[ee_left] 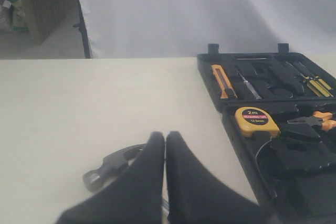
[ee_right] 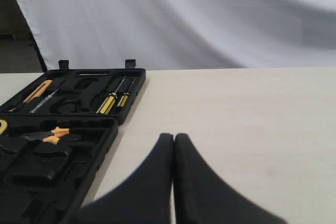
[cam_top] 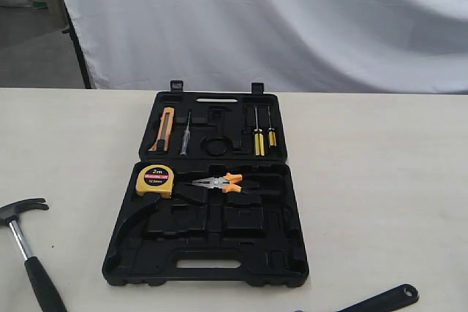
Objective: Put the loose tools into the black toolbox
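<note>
Cream tabletop (cam_top: 380, 180), white backdrop (cam_top: 292, 20) behind, bears the black toolbox (cam_top: 219, 277); both jaws pressed together, seemingly empty.

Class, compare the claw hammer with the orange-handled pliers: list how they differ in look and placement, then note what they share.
The claw hammer lies loose on the table, left of the black toolbox; the pliers sit inside its near half. The hammer has a black handle and steel shaft; the pliers have orange handles. The hammer runs past the exterior view's edge; the pliers show whole. Shared: both lie flat, unheld.
</note>
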Tool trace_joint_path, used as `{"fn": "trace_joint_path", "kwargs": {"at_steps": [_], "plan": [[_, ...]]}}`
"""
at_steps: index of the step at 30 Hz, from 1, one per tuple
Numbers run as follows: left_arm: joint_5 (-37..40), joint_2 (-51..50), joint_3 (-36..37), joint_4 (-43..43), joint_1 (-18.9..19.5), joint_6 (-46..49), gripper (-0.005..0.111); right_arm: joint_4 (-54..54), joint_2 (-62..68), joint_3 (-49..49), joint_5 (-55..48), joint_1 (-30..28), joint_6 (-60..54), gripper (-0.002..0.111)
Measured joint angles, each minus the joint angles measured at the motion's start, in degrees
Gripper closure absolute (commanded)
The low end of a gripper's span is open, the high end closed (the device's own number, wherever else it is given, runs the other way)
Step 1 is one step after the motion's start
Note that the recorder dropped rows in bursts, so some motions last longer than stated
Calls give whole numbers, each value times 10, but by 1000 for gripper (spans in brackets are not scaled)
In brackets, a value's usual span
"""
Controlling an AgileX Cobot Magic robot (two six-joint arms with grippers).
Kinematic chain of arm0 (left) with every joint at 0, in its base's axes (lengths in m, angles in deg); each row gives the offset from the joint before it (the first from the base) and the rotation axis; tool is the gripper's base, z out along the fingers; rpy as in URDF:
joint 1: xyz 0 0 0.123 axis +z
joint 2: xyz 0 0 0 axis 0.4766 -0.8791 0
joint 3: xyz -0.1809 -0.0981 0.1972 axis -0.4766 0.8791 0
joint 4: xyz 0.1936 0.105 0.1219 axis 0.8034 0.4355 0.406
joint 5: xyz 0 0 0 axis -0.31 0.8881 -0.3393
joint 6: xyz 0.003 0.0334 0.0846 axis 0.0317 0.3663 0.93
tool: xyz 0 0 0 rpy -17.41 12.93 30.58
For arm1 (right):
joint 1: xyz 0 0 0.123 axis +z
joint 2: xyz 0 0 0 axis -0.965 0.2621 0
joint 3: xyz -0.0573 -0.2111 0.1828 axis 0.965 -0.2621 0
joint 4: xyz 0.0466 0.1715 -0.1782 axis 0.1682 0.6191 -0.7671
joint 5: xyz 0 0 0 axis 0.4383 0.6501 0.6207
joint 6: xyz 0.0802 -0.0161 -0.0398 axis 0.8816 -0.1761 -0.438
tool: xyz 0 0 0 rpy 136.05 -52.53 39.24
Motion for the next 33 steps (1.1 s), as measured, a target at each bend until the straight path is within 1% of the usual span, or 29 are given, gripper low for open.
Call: {"fn": "trace_joint_path", "kwargs": {"at_steps": [6, 19, 28, 33], "plan": [[0, 0, 0, 0, 0, 0, 106, 1, 0, 0, 0, 0, 3, 108], [0, 0, 0, 0, 0, 0, 106, 76, 0, 0, 27, 0, 7, 108], [0, 0, 0, 1, 0, 0, 106, 87, 0, 0, 27, 0, 7, 108], [0, 0, 0, 1, 0, 0, 106, 97, 120, 0, 54, 0, 7, 108]]}}
